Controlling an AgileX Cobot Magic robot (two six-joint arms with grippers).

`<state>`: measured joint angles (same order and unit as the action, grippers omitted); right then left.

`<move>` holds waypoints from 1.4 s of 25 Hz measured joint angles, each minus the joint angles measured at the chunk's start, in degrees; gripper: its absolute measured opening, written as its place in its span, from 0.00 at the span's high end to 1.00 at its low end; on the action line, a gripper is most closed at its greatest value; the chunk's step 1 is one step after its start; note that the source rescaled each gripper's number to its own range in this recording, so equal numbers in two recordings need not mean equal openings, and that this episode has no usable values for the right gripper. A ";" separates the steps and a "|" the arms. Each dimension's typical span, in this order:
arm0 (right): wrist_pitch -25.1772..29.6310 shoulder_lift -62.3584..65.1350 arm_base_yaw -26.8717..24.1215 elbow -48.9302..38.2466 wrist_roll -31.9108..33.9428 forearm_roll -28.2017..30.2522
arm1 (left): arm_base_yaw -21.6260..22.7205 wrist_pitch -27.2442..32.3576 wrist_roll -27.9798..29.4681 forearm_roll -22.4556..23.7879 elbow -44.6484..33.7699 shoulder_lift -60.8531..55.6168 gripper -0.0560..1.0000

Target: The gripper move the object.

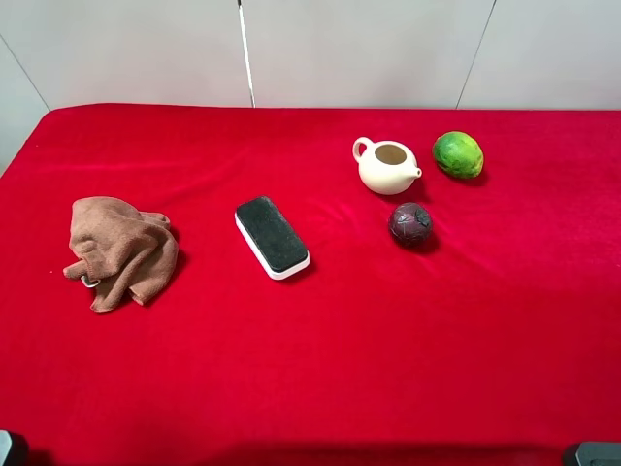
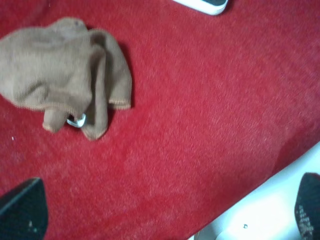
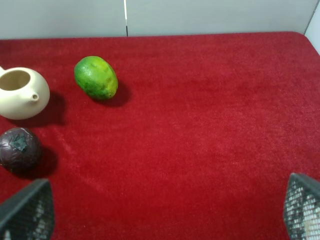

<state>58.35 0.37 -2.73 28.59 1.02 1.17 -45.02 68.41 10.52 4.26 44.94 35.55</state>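
Note:
The dark maroon ball (image 1: pixel 410 223) rests on the red cloth just in front of the cream teapot (image 1: pixel 387 166). In the right wrist view the ball (image 3: pixel 19 149) lies far off to one side, well ahead of my right gripper (image 3: pixel 165 212), which is open and empty with its fingertips (image 3: pixel 27 212) spread wide. My left gripper (image 2: pixel 165 212) is also open and empty, near the table's front edge, short of the brown cloth (image 2: pixel 60 75). In the high view only dark bits of the arms show at the bottom corners.
A green round fruit (image 1: pixel 458 154) lies right of the teapot. A black-topped white eraser (image 1: pixel 273 236) lies mid-table. A crumpled brown cloth (image 1: pixel 121 250) lies at the left. The red cloth (image 1: pixel 320 369) covers the table; a grey wall stands behind.

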 joint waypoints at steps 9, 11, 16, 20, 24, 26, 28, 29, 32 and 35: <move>0.00 0.00 0.00 0.00 0.00 0.00 | 15.79 -2.65 0.00 0.21 -10.54 -12.01 0.00; 0.00 0.00 0.00 0.00 0.00 0.00 | 20.03 -4.02 -0.37 0.21 -12.34 -14.60 0.00; 0.00 0.00 0.00 0.00 0.00 0.00 | 29.85 -7.73 -6.63 0.09 -15.93 -20.42 0.00; 0.00 0.00 0.00 0.00 0.00 0.00 | 36.36 -8.20 -9.27 -1.63 -16.16 -24.24 0.00; 0.00 0.00 0.00 0.00 0.00 0.00 | 41.51 -7.66 -9.66 -3.51 -16.16 -27.32 0.00; 0.00 0.00 0.00 0.00 0.00 0.00 | 43.35 -7.39 -10.08 -3.62 -16.22 -29.00 0.00; 0.00 0.00 0.00 0.00 0.00 0.00 | 44.32 -7.39 -10.52 -3.81 -16.47 -30.77 0.00; 0.00 0.00 0.00 0.00 0.00 0.00 | 44.56 -7.27 -10.52 -3.95 -16.52 -31.79 0.00; 0.00 0.00 0.00 0.00 0.00 0.00 | 44.56 -7.33 -10.52 -4.26 -16.52 -34.84 0.00; 0.00 0.00 0.00 0.00 0.00 0.00 | 44.56 -7.22 -10.52 -4.26 -16.52 -35.82 0.00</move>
<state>58.35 0.37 -2.73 28.59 1.02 1.17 -0.46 61.19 0.00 0.00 28.42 -0.27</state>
